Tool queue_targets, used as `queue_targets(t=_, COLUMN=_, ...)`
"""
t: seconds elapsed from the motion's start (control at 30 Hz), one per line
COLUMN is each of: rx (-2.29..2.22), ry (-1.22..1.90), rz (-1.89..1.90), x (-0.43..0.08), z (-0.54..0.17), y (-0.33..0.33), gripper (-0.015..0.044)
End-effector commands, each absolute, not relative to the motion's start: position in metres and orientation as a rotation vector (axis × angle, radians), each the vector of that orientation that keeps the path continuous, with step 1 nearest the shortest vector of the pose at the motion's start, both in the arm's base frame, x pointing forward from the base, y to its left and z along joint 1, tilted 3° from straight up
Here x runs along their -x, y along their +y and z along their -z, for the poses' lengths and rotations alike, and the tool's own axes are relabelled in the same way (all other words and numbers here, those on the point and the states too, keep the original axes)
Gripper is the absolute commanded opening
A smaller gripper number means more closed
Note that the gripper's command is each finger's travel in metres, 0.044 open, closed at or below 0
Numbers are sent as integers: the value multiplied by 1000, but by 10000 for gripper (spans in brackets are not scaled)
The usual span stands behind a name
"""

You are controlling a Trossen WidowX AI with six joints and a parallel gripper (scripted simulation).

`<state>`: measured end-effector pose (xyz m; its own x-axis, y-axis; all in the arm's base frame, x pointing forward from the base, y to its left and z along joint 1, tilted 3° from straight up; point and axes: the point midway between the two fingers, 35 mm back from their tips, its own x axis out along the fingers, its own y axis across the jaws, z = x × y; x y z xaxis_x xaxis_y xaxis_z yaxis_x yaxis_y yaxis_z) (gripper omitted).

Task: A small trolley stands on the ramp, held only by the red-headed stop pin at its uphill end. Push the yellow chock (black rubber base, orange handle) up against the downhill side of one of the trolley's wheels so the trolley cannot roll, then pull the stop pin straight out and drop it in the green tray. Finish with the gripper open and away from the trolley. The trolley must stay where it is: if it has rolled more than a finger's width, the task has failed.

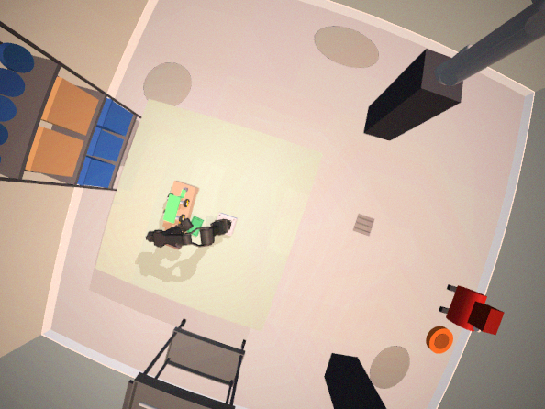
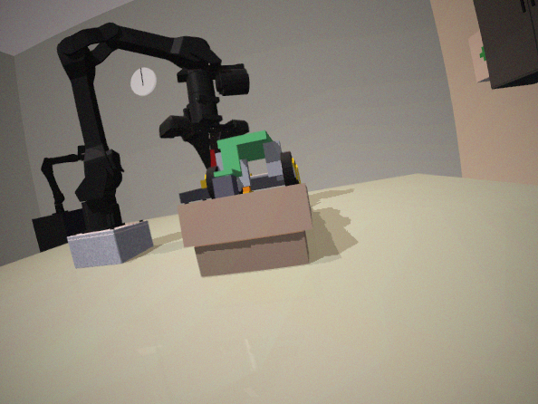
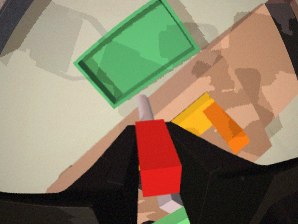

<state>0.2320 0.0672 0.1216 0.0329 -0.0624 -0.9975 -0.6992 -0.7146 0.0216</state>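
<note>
My gripper (image 2: 209, 164) (image 3: 149, 131) is shut on the stop pin by its red head (image 3: 159, 152) (image 2: 213, 158). The grey shaft (image 3: 144, 107) sticks out past the fingers, toward the green tray (image 3: 135, 57) (image 1: 197, 224), which lies beside the ramp (image 1: 192, 192) (image 2: 244, 218) and looks empty. The green trolley (image 1: 172, 208) (image 2: 231, 158) stands upright on the ramp. The chock's yellow body (image 3: 192, 121) and orange handle (image 3: 224, 124) show on the ramp, right of the fingers in the wrist view. Whether the chock touches a wheel is hidden there.
The arm's pale base block (image 2: 97, 249) stands on the table (image 1: 239, 257) beside the ramp. The trolley's wheels (image 1: 186, 203) (image 2: 288, 168) and green top are close to the gripper in the exterior view. The arm reaches over the end of the ramp in the top view.
</note>
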Motion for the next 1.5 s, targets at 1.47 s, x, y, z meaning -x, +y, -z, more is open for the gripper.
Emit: queue_targets(t=1.47, rx=2069, ry=-36, rz=-1981, x=-218, z=-78, y=74, gripper=0)
